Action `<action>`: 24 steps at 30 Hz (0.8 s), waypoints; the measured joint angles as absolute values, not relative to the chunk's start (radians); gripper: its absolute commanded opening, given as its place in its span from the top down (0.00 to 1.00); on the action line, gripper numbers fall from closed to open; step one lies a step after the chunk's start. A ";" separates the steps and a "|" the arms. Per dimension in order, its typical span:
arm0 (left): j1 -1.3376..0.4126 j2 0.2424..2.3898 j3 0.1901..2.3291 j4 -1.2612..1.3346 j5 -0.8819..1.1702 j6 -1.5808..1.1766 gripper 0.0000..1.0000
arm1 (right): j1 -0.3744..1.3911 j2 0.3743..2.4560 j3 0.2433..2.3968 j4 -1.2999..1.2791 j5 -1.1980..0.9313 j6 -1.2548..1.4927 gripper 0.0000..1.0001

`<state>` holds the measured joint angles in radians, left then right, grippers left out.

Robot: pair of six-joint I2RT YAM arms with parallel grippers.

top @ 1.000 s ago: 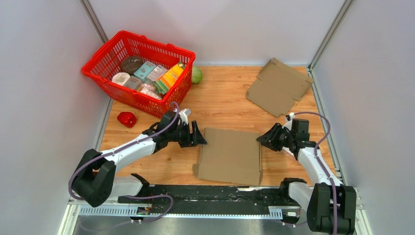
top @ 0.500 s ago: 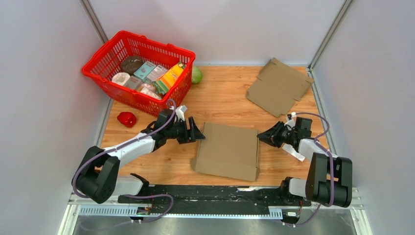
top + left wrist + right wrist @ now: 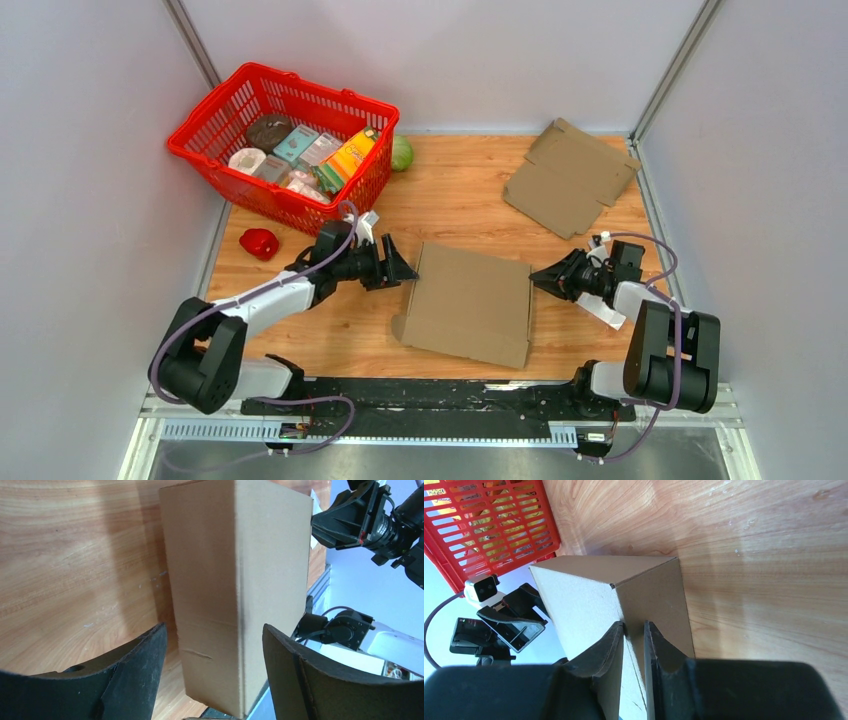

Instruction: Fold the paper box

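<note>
**Box has turned on the table; right gripper holds its edge**

Closest to the arm bases, the paper box [image 3: 468,305] lies on the middle of the wooden table [image 3: 460,215]. Compared with one second ago, it has rotated a little and its far left corner has moved away from the bases. The right gripper [image 3: 542,283] is at the box's right edge. In the right wrist view its fingers [image 3: 613,641] are almost together with a thin cardboard wall between them, so it is clamped on the box (the right arm also sits lower than before). The left gripper [image 3: 400,268] is at the far left corner with its fingers wide apart, touching nothing. I judge that the right arm is repositioning the box so that the left gripper can reach a side; the folding itself is not finished. Farther away lie a second flat cardboard [image 3: 570,178] and a red basket [image 3: 300,205].
</note>
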<state>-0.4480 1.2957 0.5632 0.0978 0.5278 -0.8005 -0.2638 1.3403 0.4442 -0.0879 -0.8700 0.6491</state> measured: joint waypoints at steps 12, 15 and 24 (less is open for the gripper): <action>-0.423 1.496 0.583 0.260 0.780 -0.852 0.21 | -0.286 1.343 0.446 -0.085 -0.871 0.638 0.80; -0.425 1.507 0.583 0.334 0.819 -0.893 0.21 | -0.290 1.345 0.446 -0.080 -0.869 0.635 0.80; -0.453 1.596 0.583 0.488 0.853 -1.009 0.27 | -0.307 1.355 0.456 -0.029 -0.839 0.635 0.78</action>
<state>-0.4526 1.5955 0.5827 0.4877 0.8532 -1.0088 -0.3069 1.3548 0.4561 -0.0292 -0.8394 0.6346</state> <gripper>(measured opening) 0.767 0.208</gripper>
